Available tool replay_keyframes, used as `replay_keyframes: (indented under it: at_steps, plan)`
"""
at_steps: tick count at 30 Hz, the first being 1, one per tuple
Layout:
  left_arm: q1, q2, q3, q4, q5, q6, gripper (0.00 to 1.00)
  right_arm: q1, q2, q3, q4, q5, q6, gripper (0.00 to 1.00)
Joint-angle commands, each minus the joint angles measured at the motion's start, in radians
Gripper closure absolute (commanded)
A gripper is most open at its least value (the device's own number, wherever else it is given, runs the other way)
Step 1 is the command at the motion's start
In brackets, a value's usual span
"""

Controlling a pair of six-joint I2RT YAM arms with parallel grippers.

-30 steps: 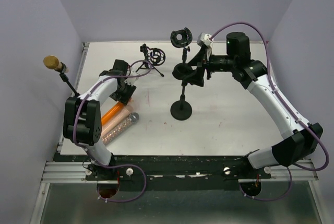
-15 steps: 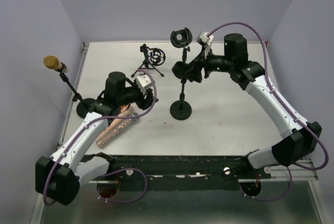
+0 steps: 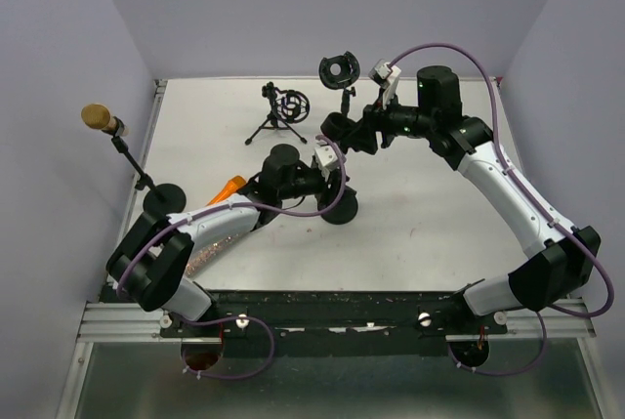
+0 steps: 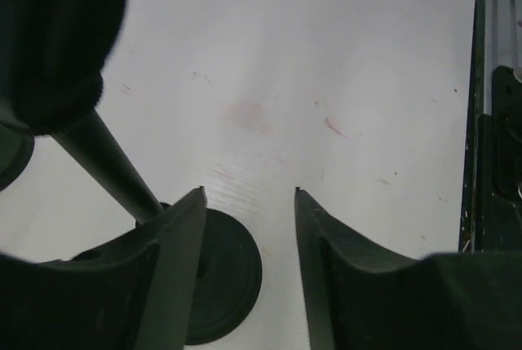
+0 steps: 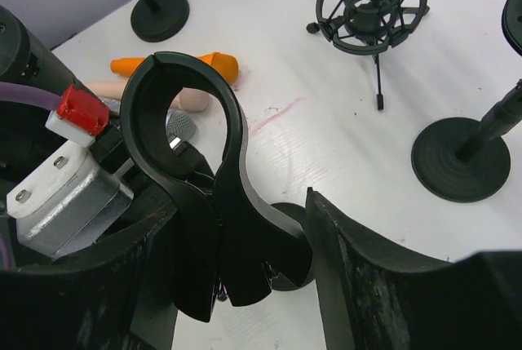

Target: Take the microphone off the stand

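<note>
1. The left tool (image 4: 249,195) held its jaws apart with nothing between them, beside the pole of the centre stand (image 4: 110,166), well above its round base.
2. The right tool (image 5: 241,219) straddled that stand's clip (image 5: 183,97); I could not tell whether it pinched.
3. The gold microphone (image 3: 97,116) sat in its side stand (image 3: 161,201) at the left edge of the worktop (image 3: 439,204).

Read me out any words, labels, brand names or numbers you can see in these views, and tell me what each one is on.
No readable text in any view.
The gold microphone, the orange microphone, the black clip and the white housing show no lettering.
The tabletop has only faint reddish smudges, not writing.
</note>
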Motion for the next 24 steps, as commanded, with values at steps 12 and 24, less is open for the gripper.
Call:
replay_keyframes:
  at_steps: [12, 24]
  plan:
    - [0.018, -0.024, 0.055, -0.076, -0.057, 0.020, 0.53, -0.005, 0.080, 0.040, 0.023, -0.031, 0.058, 0.35]
    - [0.083, 0.054, 0.068, -0.043, -0.122, -0.002, 0.40, -0.003, 0.084, 0.034, 0.034, -0.046, 0.080, 0.35]
